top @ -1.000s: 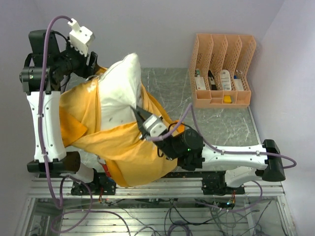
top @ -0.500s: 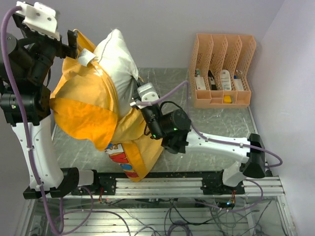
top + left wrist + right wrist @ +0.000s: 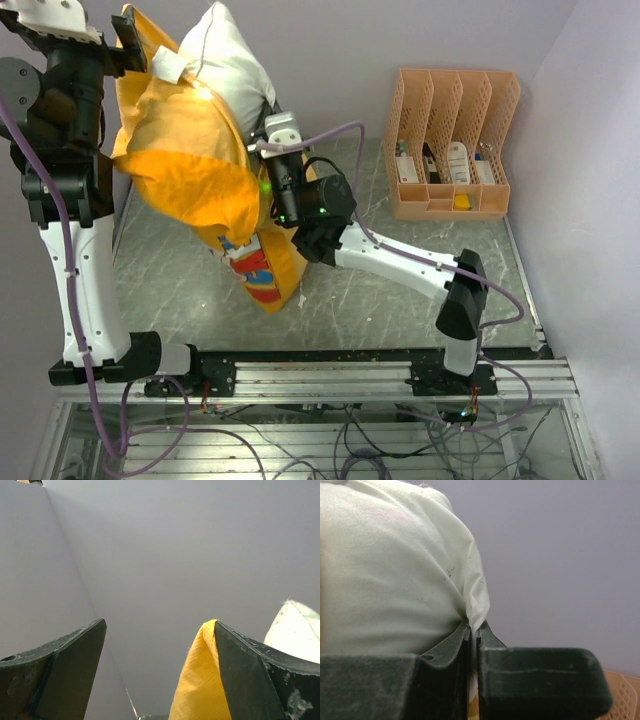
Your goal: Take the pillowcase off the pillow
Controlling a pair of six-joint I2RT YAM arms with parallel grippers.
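1. The pillowcase (image 3: 190, 170), orange-yellow, hangs in the air wrapped round the lower part of the pillow (image 3: 235, 60). The pillow's white upper end sticks out above it.
2. The right gripper (image 3: 474, 628), at the pillow's right side, has its jaws pinched tight on a thin fold of the pillow's skin. So small a bite may slip under the weight.
3. The left gripper (image 3: 160, 625), left of the pillow's top, has its jaws wide apart. The case merely lies against one finger and could slide off.
4. If the right gripper's hold fails, the bundle likely drops to the table (image 3: 400, 290) below the pillow, with the case not yet off.
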